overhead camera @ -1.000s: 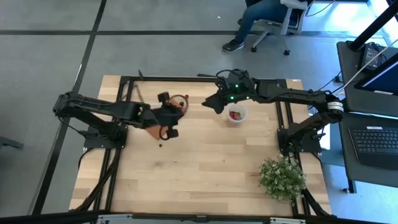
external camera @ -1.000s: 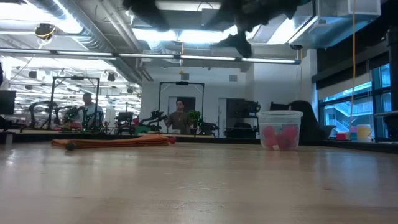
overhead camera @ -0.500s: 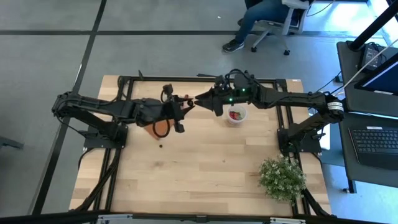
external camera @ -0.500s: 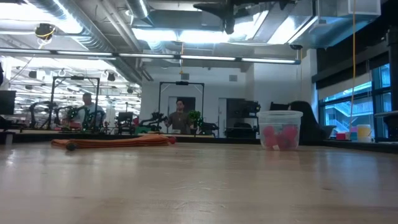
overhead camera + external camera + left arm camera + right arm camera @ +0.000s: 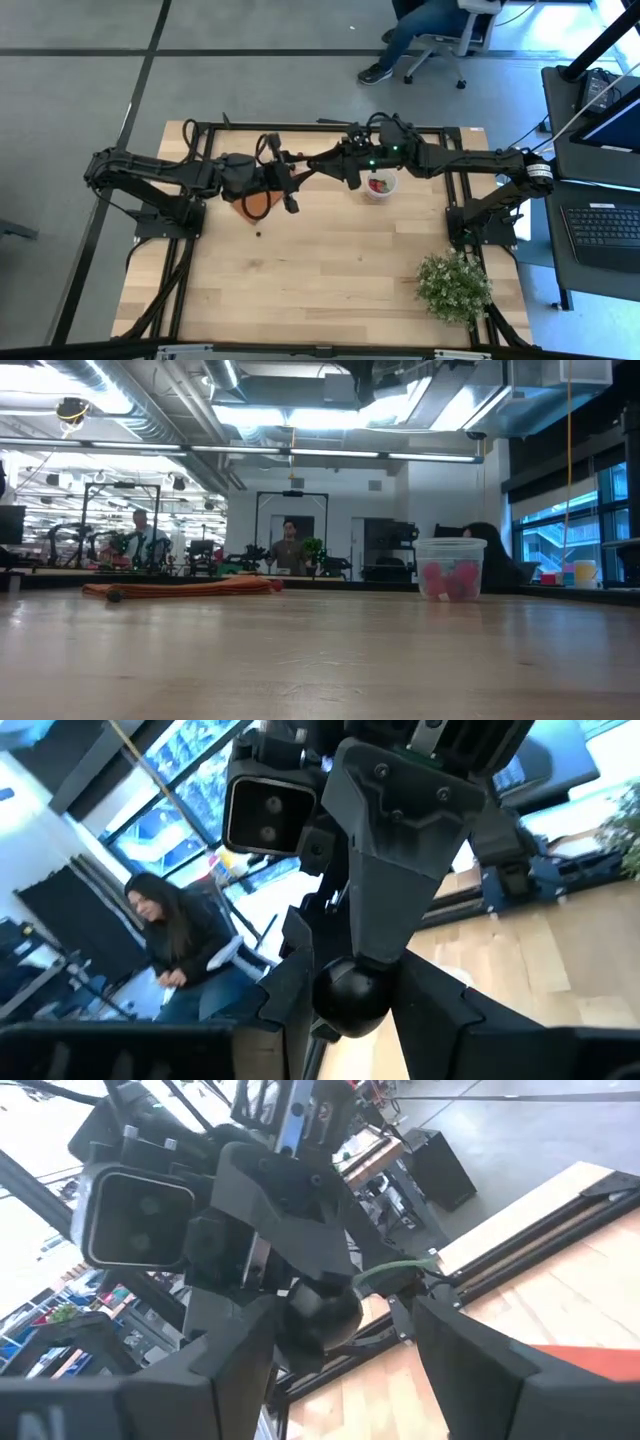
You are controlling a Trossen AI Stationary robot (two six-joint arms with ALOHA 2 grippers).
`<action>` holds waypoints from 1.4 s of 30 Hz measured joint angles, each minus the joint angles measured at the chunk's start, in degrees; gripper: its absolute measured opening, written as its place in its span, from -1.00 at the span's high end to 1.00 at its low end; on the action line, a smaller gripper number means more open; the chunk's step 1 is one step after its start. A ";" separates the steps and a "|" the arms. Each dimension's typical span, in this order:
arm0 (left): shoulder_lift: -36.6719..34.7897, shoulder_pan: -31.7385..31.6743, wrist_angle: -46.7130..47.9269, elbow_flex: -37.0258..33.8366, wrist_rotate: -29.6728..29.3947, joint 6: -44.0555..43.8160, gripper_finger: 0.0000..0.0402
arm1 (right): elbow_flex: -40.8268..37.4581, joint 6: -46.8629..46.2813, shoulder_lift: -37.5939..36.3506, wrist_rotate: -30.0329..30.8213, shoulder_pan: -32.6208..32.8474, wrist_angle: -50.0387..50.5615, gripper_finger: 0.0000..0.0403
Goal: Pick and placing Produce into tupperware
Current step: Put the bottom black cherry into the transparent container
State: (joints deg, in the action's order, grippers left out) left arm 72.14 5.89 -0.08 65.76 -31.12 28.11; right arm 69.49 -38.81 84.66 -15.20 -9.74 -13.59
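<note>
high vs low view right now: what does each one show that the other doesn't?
High view only: the left gripper and right gripper meeting tip to tip above the table, the orange-brown folded cloth's flat top, one dark berry lying loose on the wood, and the green plant.
Low view only: the room behind, with people standing at benches far off.
Both: the tupperware holding red berries, and the wooden table.

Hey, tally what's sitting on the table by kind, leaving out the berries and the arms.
Plastic cup: 1
Orange-brown folded cloth: 1
Green plant: 1
Total: 3
</note>
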 joint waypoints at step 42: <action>1.36 -0.39 -4.00 0.00 4.57 2.47 0.42 | 0.08 1.82 -0.07 -0.18 2.44 -1.30 0.40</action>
State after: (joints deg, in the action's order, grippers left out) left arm 73.50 5.50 -4.09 65.76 -26.55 30.58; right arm 69.57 -36.99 84.60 -15.39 -7.30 -14.89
